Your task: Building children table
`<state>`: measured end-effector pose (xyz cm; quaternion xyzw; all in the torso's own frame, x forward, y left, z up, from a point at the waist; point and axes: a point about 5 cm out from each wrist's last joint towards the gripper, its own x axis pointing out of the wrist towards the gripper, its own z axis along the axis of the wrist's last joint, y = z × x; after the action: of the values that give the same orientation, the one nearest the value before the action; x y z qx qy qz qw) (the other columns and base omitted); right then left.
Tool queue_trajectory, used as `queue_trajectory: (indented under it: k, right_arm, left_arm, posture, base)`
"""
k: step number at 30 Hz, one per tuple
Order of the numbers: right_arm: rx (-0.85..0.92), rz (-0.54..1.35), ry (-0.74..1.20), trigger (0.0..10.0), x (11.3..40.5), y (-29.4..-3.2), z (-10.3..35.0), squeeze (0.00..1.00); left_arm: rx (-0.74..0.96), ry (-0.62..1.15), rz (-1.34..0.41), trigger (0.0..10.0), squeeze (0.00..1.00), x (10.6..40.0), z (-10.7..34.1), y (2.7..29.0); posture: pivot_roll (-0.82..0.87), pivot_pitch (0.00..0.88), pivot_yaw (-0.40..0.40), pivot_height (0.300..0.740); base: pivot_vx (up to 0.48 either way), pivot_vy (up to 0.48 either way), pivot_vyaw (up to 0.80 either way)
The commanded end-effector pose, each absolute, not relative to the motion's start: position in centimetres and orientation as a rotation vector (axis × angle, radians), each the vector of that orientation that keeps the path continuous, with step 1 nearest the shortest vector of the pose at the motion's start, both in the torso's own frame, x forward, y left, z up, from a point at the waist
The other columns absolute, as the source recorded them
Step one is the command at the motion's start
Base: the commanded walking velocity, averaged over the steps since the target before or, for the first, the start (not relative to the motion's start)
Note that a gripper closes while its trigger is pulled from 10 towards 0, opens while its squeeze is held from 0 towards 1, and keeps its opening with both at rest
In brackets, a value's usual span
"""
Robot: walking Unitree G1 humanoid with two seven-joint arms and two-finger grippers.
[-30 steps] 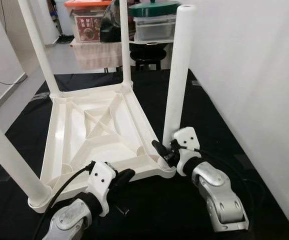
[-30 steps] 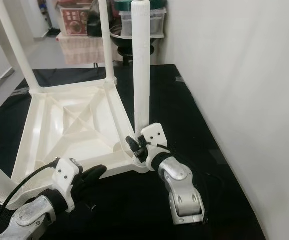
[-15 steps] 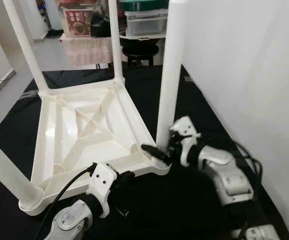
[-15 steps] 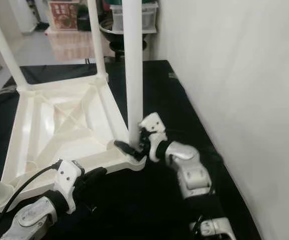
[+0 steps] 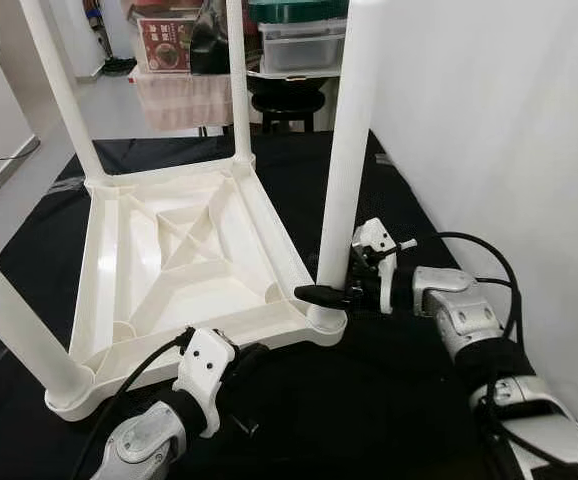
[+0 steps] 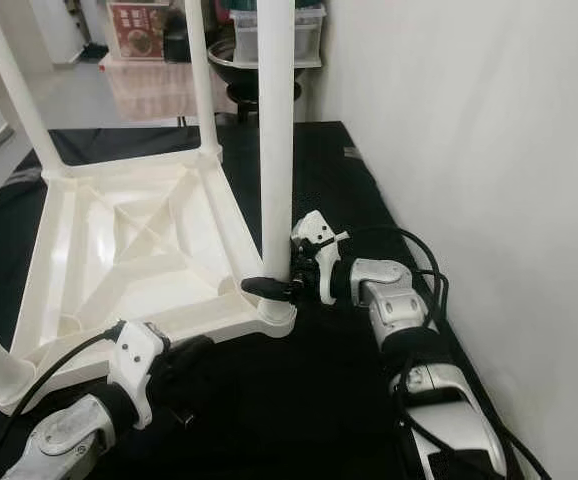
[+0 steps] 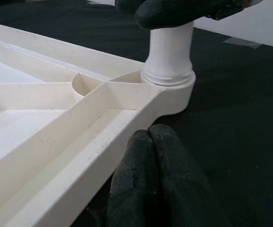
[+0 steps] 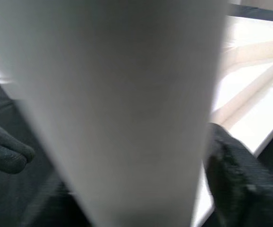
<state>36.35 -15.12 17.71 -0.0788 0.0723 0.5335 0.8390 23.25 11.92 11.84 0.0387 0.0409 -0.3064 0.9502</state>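
We see our right gripper (image 5: 331, 292) clasping the upright white leg (image 5: 346, 170) just above its corner socket (long axis vertical) on the upturned tabletop (image 5: 169, 265); our left gripper (image 7: 150, 137), fingers together, presses the near rim.

Home room: storage boxes (image 5: 304, 40), black tablecloth.

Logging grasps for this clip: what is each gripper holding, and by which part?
Right gripper: the near-right table leg, just above its socket. Left gripper: shut, holding nothing.
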Motion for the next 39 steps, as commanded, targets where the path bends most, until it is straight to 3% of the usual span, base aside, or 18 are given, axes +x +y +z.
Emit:
queue_trajectory:
  k: [1,7,10,11,12,13,14,15,21,22,24,25,26,31,35,36,39]
  right_arm:
    - [-0.178,1.126,0.129,0.0,36.6,-15.3,18.4,0.0]
    - [-0.188,1.067,0.14,0.0,36.2,-16.3,17.4,0.0]
    - [-0.205,0.908,0.185,0.0,35.6,-16.6,15.4,0.0]
    - [-0.144,0.615,0.212,0.0,34.7,-15.5,13.6,0.0]
    - [-0.144,0.615,0.212,0.0,34.7,-15.5,13.6,0.0]
    - [-0.053,0.5,0.275,0.0,32.1,-13.4,11.8,0.0]
    - [-0.053,0.5,0.275,0.0,32.1,-13.4,11.8,0.0]
    - [-0.189,0.468,0.252,0.0,30.2,-11.8,11.9,0.0]
    - [-0.133,0.597,0.234,0.0,31.1,-10.5,12.3,0.0]
    - [-0.141,0.611,0.237,5.8,31.3,-10.1,12.2,0.0]
    - [-0.144,0.618,0.238,5.8,31.3,-9.8,12.2,0.0]
    - [-0.117,0.637,0.233,10.0,31.4,-9.6,12.4,0.0]
    - [-0.098,0.71,0.206,10.0,31.5,-9.4,12.8,1.0]
    - [-0.109,0.832,0.118,10.0,31.3,-9.4,15.1,1.0]
    - [-0.161,0.942,0.047,10.0,32.7,-10.7,16.5,0.97]
    - [-0.179,0.989,0.038,10.0,33.2,-11.1,16.9,0.0]
    - [-0.214,1.129,0.055,10.0,34.7,-11.8,17.5,0.0]
  left_arm:
    - [0.073,0.091,-0.631,10.0,0.0,23.0,11.6,11.8]
    - [0.068,0.091,-0.632,10.0,0.0,23.0,11.7,11.9]
    - [0.063,0.089,-0.63,10.0,0.0,22.9,11.8,12.0]
    - [0.063,0.089,-0.628,10.0,0.0,22.9,11.8,12.2]
    - [0.063,0.089,-0.628,10.0,0.0,22.9,11.8,12.2]
    - [0.062,0.089,-0.627,10.0,0.0,23.0,11.9,12.5]
    - [0.062,0.089,-0.627,10.0,0.0,23.0,11.9,12.5]
    - [0.062,0.09,-0.626,10.0,0.0,23.2,11.9,12.7]
    - [0.063,0.099,-0.652,10.0,0.0,23.9,11.7,12.6]
    - [0.06,0.094,-0.637,10.0,0.0,24.0,11.7,12.7]
    - [0.058,0.09,-0.624,10.0,0.0,24.1,11.7,12.8]
    - [0.053,0.087,-0.611,10.0,0.0,24.1,11.6,12.9]
    - [0.056,0.088,-0.615,10.0,0.0,24.2,11.6,12.9]
    - [0.062,0.099,-0.647,10.0,0.0,24.4,11.5,12.7]
    - [0.065,0.098,-0.653,10.0,0.0,24.5,11.4,12.5]
    - [0.066,0.096,-0.653,10.0,0.0,24.5,11.4,12.4]
    - [0.066,0.092,-0.653,10.0,0.0,24.5,11.4,12.3]
  posture:
    - [-0.02,0.061,-0.044,0.74]
    - [-0.02,0.074,-0.047,0.74]
    - [-0.03,0.08,-0.055,0.74]
    - [-0.03,0.083,-0.059,0.74]
    - [-0.03,0.083,-0.059,0.74]
    - [-0.04,0.094,-0.03,0.74]
    - [-0.04,0.094,-0.03,0.74]
    - [-0.08,0.09,-0.002,0.74]
    - [-0.06,0.059,-0.014,0.74]
    - [-0.06,0.057,-0.015,0.74]
    - [-0.06,0.054,-0.018,0.74]
    - [-0.05,0.049,-0.02,0.74]
    - [-0.05,0.042,-0.014,0.74]
    - [-0.05,0.033,-0.005,0.74]
    - [-0.04,0.025,-0.01,0.74]
    - [-0.04,0.024,-0.013,0.74]
    - [-0.03,0.021,-0.026,0.74]
  base:
    - [0.0,0.0,0.0]
    - [0.0,0.0,0.0]
    - [0.0,0.0,0.0]
    - [0.0,0.0,0.0]
    - [0.0,0.0,0.0]
    - [0.0,0.0,0.0]
    - [0.0,0.0,0.0]
    - [0.0,0.0,0.0]
    - [0.0,0.0,0.0]
    - [0.0,0.0,0.0]
    - [0.0,0.0,0.0]
    - [0.0,0.0,0.0]
    - [0.0,0.0,0.0]
    - [0.0,0.0,0.0]
    - [0.0,0.0,0.0]
    - [0.0,0.0,0.0]
    - [0.0,0.0,0.0]
